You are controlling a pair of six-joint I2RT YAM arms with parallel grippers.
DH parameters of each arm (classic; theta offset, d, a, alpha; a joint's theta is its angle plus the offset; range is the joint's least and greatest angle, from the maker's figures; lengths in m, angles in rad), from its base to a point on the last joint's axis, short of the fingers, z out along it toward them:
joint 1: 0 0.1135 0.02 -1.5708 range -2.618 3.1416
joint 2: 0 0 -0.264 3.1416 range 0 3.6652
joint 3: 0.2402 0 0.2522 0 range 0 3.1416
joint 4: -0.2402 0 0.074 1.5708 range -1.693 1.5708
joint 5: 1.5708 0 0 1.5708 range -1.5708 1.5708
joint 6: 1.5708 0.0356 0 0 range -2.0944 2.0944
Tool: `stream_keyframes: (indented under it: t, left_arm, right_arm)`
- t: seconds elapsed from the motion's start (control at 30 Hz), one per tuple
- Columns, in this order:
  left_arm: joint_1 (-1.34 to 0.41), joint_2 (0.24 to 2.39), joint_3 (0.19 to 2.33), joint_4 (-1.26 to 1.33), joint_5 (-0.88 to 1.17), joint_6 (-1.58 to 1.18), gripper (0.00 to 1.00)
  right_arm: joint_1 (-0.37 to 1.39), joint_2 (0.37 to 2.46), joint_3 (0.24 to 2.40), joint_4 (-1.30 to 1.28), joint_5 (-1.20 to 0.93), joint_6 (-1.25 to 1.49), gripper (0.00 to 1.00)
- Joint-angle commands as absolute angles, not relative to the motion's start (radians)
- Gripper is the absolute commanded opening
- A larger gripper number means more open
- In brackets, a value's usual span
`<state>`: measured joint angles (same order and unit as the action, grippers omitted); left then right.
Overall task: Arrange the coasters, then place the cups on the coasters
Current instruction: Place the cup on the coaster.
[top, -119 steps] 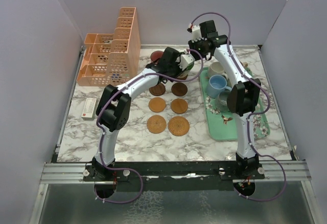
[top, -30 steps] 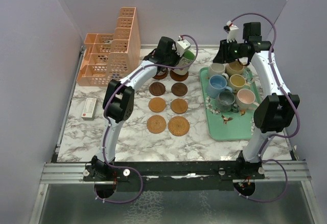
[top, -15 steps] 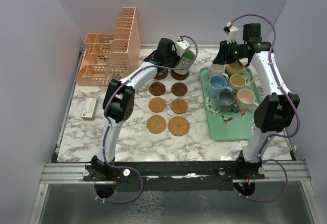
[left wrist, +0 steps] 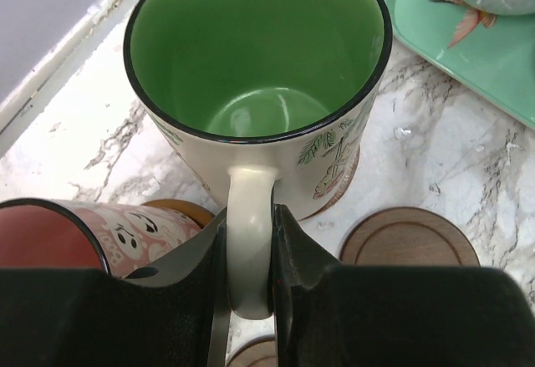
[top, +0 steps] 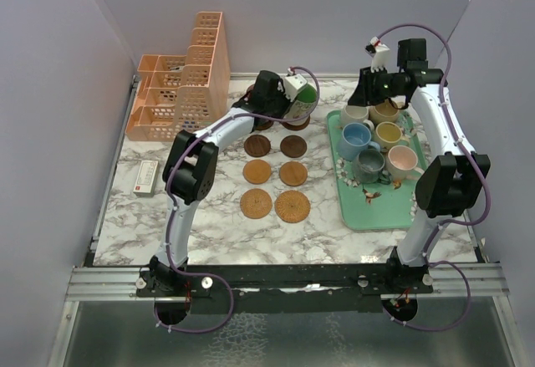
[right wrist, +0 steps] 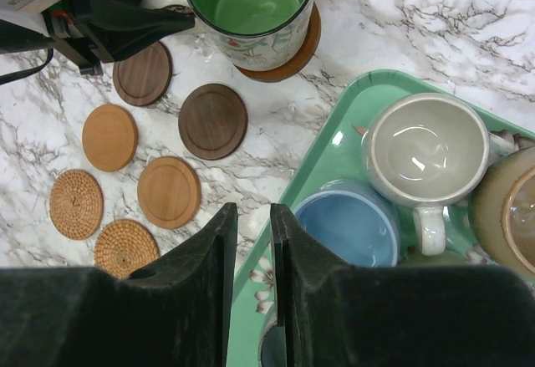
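Note:
The green-inside cup [left wrist: 259, 66] stands upright over the back right coaster [right wrist: 297, 53]; whether its base rests on it I cannot tell. My left gripper [left wrist: 249, 250] is shut on its white handle. Beside it, the red cup [left wrist: 50, 237] sits on another coaster. Several bare coasters lie in two columns, dark [right wrist: 212, 121], light wood [right wrist: 169, 191] and woven [right wrist: 76, 204]. My right gripper [right wrist: 253, 216] hovers over the tray's left rim by the blue cup [right wrist: 347, 225], jaws slightly apart and holding nothing. The cream cup [right wrist: 426, 150] and the grey cup [top: 369, 165] stand on the tray.
The mint-green tray [top: 359, 212] at the right also holds tan [top: 384, 110], yellow [top: 389, 135] and pink [top: 402, 160] cups. A peach lattice organiser [top: 180, 91] fills the back left. A small white box [top: 146, 176] lies near the left edge.
My left gripper has shifted slightly toward the back with the green cup. The right arm has moved right and up.

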<state>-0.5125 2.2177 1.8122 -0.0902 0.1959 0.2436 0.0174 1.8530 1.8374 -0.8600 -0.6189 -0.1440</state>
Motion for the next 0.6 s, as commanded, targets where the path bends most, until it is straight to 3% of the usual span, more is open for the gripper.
stream_keyframes:
  t: [0.0,0.57]
  left_arm:
    - [-0.52,2.138,1.775,-0.054,0.223,0.232,0.19]
    - [-0.524,2.135,1.748,-0.115,0.218,0.231,0.3]
  right_arm:
    - [0.006,1.824,1.826,-0.834,-0.647,-0.157,0.23]
    - [0.003,1.819,1.804,-0.827,-0.645,-0.159,0.22]
